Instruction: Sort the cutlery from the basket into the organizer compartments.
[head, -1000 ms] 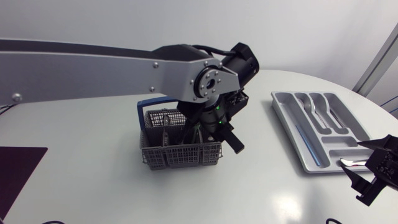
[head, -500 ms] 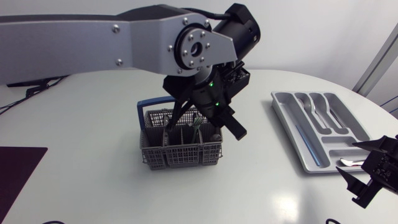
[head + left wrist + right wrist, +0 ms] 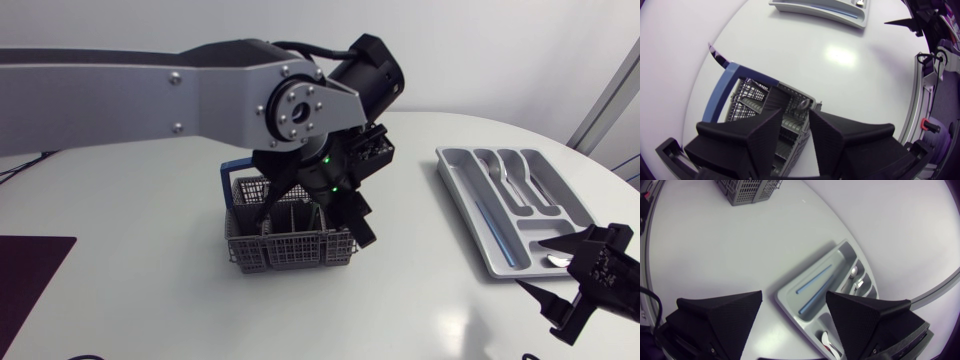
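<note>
grey mesh basket (image 3: pixel 290 250) with blue handle sits under the narrowly parted, empty left gripper (image 3: pixel 795 112); right gripper (image 3: pixel 794 295) gapes empty.

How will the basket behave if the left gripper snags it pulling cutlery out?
Probably light: the basket is thin open mesh, so it may lift or slide on the smooth table. Likely stiff; its walls hold a box shape. Fairly low for its base, it is unlikely to tip.
</note>
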`<action>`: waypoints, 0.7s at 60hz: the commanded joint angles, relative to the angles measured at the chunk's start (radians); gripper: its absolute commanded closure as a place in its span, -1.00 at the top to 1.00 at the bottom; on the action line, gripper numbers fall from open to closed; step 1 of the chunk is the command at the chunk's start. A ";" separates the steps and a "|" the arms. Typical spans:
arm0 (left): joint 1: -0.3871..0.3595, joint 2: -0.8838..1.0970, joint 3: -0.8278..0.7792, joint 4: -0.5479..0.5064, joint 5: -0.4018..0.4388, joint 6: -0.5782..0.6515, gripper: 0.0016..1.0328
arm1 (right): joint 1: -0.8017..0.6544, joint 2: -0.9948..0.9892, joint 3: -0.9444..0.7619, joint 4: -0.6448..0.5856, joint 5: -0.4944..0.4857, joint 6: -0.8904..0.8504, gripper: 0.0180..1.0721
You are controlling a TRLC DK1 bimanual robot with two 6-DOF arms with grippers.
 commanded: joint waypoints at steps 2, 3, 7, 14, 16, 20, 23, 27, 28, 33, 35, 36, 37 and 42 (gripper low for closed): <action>0.010 -0.068 -0.088 0.034 0.001 0.047 -0.10 | 0.117 -0.014 0.094 -0.061 0.014 0.158 0.74; 0.013 -0.074 -0.095 0.037 0.001 0.047 -0.10 | 0.135 -0.014 0.105 -0.069 0.016 0.181 0.74; 0.019 -0.097 -0.129 0.042 0.007 0.058 0.02 | 0.246 -0.008 0.146 -0.092 0.045 0.292 0.74; 0.030 -0.155 -0.201 0.066 0.016 0.075 0.17 | 0.441 0.029 0.209 -0.106 0.094 0.470 0.74; 0.033 -0.170 -0.224 0.074 0.022 0.081 0.17 | 0.482 0.050 0.229 -0.112 0.092 0.508 0.74; 0.040 -0.198 -0.264 0.085 0.041 0.088 0.19 | 0.562 0.092 0.260 -0.114 0.092 0.582 0.74; 0.040 -0.216 -0.293 0.094 0.048 0.093 0.26 | 0.616 0.123 0.281 -0.109 0.094 0.631 0.74; 0.040 -0.235 -0.332 0.112 0.051 0.098 0.28 | 0.660 0.162 0.308 -0.106 0.092 0.672 0.74; 0.040 -0.236 -0.336 0.115 0.051 0.099 0.28 | 0.669 0.173 0.315 -0.103 0.092 0.685 0.74; 0.040 -0.252 -0.379 0.137 0.056 0.107 0.29 | 0.724 0.231 0.347 -0.078 0.092 0.755 0.74; 0.040 -0.258 -0.391 0.141 0.058 0.111 0.32 | 0.740 0.256 0.361 -0.078 0.091 0.772 0.74; 0.040 -0.261 -0.397 0.145 0.059 0.113 0.34 | 0.749 0.270 0.369 -0.078 0.091 0.783 0.74; 0.040 -0.265 -0.410 0.151 0.065 0.114 0.34 | 0.761 0.282 0.377 -0.075 0.089 0.793 0.74; 0.042 -0.276 -0.443 0.175 0.070 0.119 0.34 | 0.803 0.339 0.406 -0.051 0.091 0.850 0.73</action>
